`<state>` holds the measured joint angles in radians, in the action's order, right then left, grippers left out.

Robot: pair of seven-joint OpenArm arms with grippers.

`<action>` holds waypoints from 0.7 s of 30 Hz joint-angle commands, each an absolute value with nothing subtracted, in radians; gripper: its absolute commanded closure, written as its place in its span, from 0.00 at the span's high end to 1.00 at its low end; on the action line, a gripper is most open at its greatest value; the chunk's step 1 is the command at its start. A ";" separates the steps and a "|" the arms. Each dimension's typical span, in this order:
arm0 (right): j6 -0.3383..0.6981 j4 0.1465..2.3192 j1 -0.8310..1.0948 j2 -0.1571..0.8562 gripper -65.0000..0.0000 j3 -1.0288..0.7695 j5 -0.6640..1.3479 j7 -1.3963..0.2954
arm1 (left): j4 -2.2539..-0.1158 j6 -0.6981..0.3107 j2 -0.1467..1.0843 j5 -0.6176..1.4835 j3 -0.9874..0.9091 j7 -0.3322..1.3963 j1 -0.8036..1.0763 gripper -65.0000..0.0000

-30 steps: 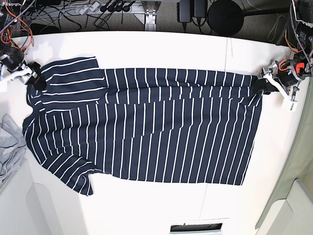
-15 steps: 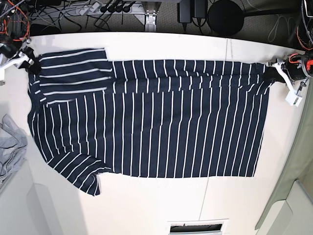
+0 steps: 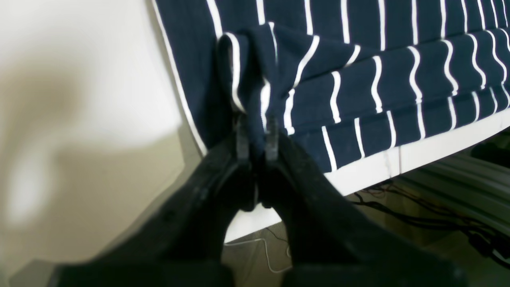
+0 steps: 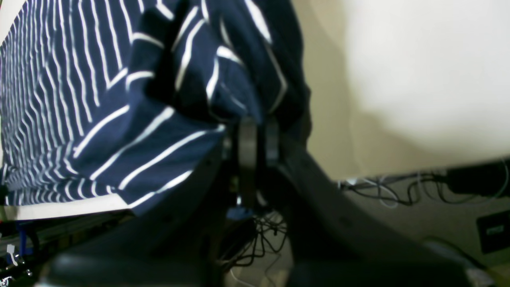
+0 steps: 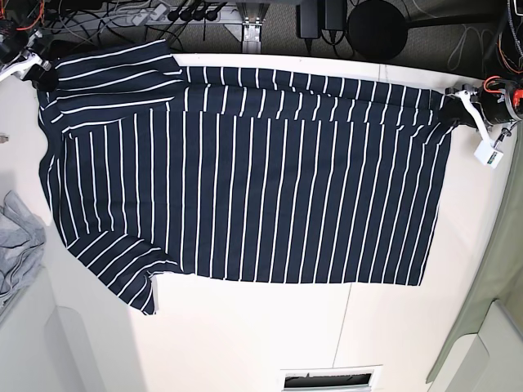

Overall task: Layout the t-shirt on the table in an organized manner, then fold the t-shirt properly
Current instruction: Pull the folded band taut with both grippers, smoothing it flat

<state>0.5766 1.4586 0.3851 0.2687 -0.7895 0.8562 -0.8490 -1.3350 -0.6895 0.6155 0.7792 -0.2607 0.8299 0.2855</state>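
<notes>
Both my grippers are clenched on the t-shirt [image 5: 245,171], left gripper [image 5: 452,110] at three o'clock, right gripper [image 5: 42,75] at ten o'clock, with the cloth spread nearly flat across the table [image 5: 245,335], so I judge the layout almost done and the folding not begun.

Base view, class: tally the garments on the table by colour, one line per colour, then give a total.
Navy striped t-shirt: 1
Grey garment: 1
Total: 2
</notes>
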 commanded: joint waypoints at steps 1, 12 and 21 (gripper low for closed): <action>0.580 1.474 0.388 0.288 0.00 -0.797 0.871 -0.830 | -1.348 -0.698 0.640 0.790 -0.268 0.812 0.280 0.00; 0.579 1.525 0.388 0.289 0.37 -0.834 0.872 -0.800 | -1.398 -0.698 0.646 0.999 -0.270 0.936 0.281 0.30; 0.558 1.595 0.303 0.356 0.37 -0.894 0.801 -0.713 | -1.577 -0.698 0.649 1.006 -0.275 0.926 0.279 0.30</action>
